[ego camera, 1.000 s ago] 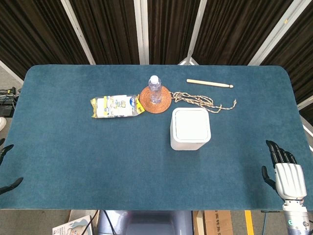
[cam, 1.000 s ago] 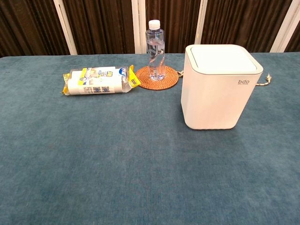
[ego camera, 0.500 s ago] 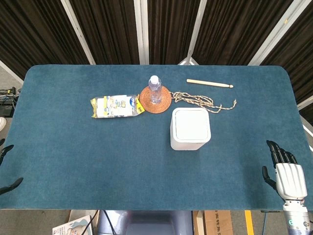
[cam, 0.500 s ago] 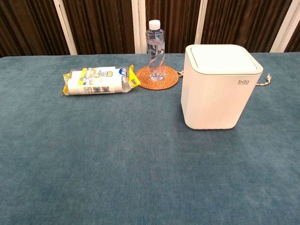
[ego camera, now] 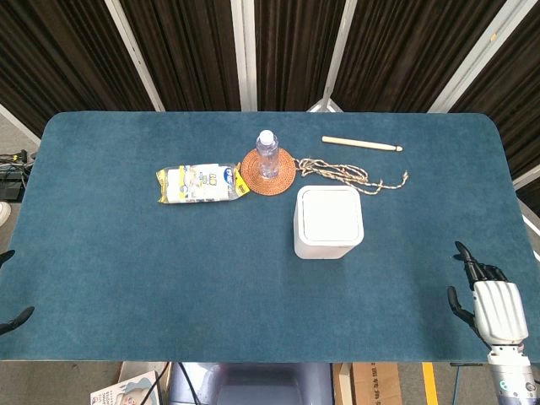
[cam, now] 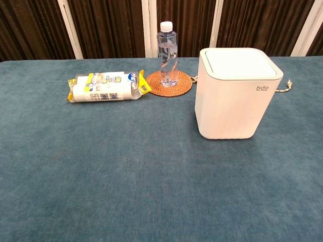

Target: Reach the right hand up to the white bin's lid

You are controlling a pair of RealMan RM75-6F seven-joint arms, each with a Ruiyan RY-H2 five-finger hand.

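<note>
The white bin, lid closed, stands near the bench centre. The right robot hand hovers at the near right corner, fingers spread, empty.

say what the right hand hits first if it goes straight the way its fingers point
Likely nothing: the right hand points up the table's right side, well right of the bin, rope and stick.
</note>
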